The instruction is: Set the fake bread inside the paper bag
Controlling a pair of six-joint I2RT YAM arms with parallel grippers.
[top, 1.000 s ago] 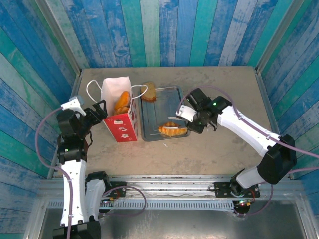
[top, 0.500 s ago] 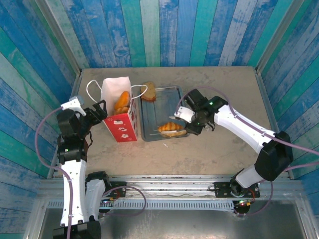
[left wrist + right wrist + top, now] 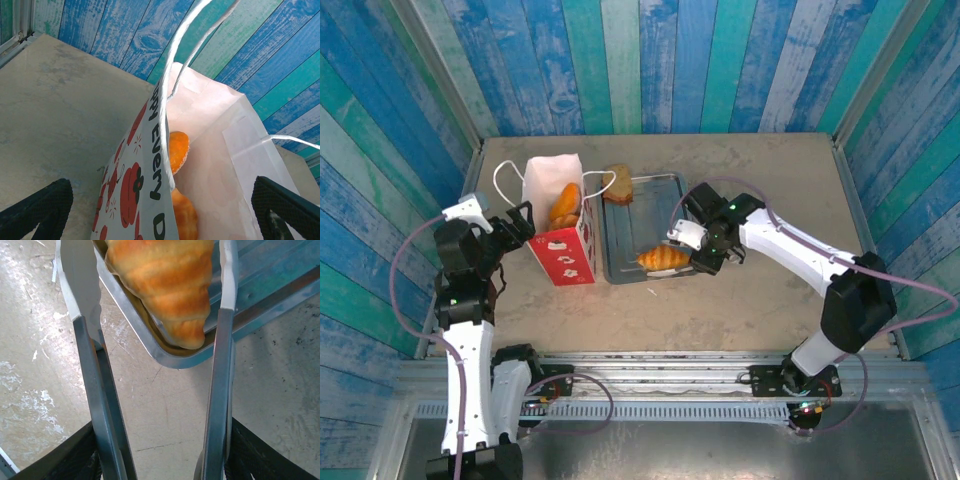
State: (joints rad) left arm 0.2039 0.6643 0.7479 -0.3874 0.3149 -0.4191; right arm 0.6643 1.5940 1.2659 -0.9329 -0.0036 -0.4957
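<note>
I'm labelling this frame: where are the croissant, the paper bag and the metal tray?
croissant (image 3: 663,258), top view, middle of its ridged back.
paper bag (image 3: 563,257), top view, red printed side wall.
metal tray (image 3: 655,205), top view, bare floor.

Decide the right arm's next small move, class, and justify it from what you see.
Probably close the jaws. The right gripper stands open astride the croissant, a finger close on each side, and seemingly not yet pinching it. The croissant lies against the near rim of the tray.

One white-and-red paper gift bag, one grey metal tray, and four glossy toy pastries: one golden croissant, one brown slice, two orange pastries.
</note>
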